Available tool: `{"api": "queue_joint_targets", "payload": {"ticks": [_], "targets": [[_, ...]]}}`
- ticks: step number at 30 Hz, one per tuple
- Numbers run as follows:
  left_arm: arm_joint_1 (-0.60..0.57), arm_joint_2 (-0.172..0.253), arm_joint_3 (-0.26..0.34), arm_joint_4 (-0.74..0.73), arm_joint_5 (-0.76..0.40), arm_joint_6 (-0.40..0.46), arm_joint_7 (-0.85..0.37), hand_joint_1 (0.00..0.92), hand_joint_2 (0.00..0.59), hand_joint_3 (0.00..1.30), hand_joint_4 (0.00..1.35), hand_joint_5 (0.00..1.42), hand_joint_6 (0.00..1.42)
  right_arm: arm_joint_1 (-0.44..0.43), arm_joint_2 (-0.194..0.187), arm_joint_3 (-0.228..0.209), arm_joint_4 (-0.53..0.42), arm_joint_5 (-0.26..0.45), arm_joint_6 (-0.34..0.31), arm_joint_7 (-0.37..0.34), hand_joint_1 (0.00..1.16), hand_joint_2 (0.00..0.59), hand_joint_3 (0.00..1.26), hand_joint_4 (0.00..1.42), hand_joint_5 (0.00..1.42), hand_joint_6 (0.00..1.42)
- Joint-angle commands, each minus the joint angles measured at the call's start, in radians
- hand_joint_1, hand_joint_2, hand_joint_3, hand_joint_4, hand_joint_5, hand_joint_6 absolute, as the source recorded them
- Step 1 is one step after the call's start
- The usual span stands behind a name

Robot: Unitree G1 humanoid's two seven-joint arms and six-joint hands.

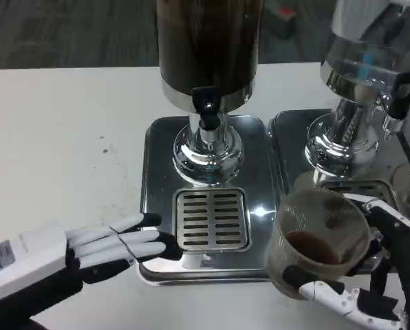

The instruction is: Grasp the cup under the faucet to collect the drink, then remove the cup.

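A clear plastic cup (315,240) with a little dark drink in its bottom is held by my right hand (370,275) at the lower right, tilted, to the right of the drip grate (212,220). The black faucet lever (206,104) of the dark drink dispenser (208,48) stands above the grate, with nothing under it. My left hand (115,245) is held open in the air at the lower left, fingers stretched flat, fingertips above the left front edge of the steel tray (160,158).
A second steel dispenser (367,75) with a black lever stands on its own tray (397,179) at the right, close behind the cup. White table (60,137) spreads out to the left. The floor lies beyond the table's far edge.
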Motion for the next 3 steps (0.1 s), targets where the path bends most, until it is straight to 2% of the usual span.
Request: {"api": "queue_joint_targets", "payload": {"ticks": [1, 3], "targets": [[0.01, 0.015, 0.003, -0.005, 0.004, -0.005, 0.015, 0.0, 0.111, 0.17, 0.02, 0.02, 0.18, -0.006, 0.005, -0.011, -0.033, 0.022, -0.039, -0.005, 0.83, 0.197, 0.6, 0.65, 0.88, 1.19], [0.011, 0.015, 0.002, -0.004, 0.003, -0.004, 0.016, 0.0, 0.111, 0.17, 0.02, 0.02, 0.18, -0.005, 0.004, -0.012, -0.034, 0.023, -0.039, -0.003, 0.83, 0.197, 0.6, 0.65, 0.88, 1.19]]}}
